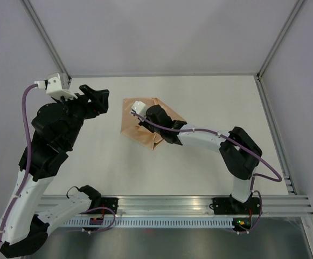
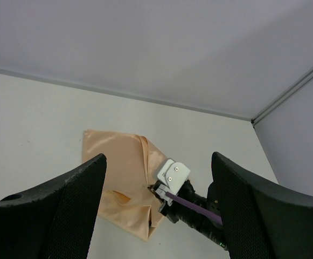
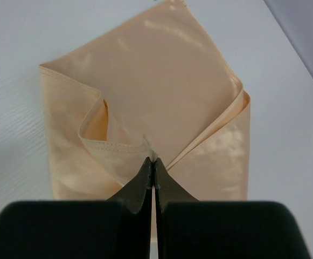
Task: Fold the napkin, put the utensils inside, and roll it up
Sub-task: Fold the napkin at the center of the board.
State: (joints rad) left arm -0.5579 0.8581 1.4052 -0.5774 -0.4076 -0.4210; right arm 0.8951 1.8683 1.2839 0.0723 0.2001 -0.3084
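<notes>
The napkin (image 3: pixel 161 81) lies flat on the worktop (image 1: pixel 210 162), close to the middle of the far edge. It is partly folded, and one flap is lifted up. The right fingers (image 3: pixel 154 162) are closed tight on just the tiny tip of that flap's corner.

That is a very small bite. The cloth looks thin and shiny, so I think the tip could slip out and the flap would flop back. Nothing is pressing the rest of the napkin down, so a pull could drag all of it along, or make a crooked fold.

The left fingers (image 1: pixel 97 96) are spread wide and hold nothing. They hang up high near the far left corner.

The worktop is plain white. Pale grey walls (image 1: pixel 161 32) stand around it, and a metal rail (image 1: pixel 172 202) runs along the near edge. I see no utensils.
</notes>
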